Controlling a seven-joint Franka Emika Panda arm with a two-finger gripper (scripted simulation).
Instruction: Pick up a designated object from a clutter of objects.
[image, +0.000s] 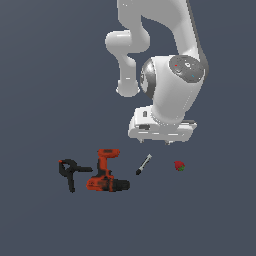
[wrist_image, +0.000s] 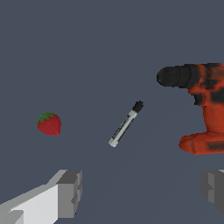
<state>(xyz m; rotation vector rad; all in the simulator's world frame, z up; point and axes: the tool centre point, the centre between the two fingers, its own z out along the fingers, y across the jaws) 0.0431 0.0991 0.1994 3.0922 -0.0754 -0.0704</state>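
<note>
Target small red strawberry with green leafy cap (image: 179, 166) (wrist_image: 49, 124) | right of thin black-and-silver marker-like tool (image: 144, 164) | probably light, rounded, slippery | I would pinch red body | gripper (wrist_image: 141, 192) jaws wide apart, holding nothing

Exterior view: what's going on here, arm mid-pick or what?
The Panda's gripper hangs open above the floor, holding nothing. The strawberry lies untouched at the exterior view's right, apart from the thin black-and-silver tool, the power drill and the black clamp. No grasp has been made yet.
</note>
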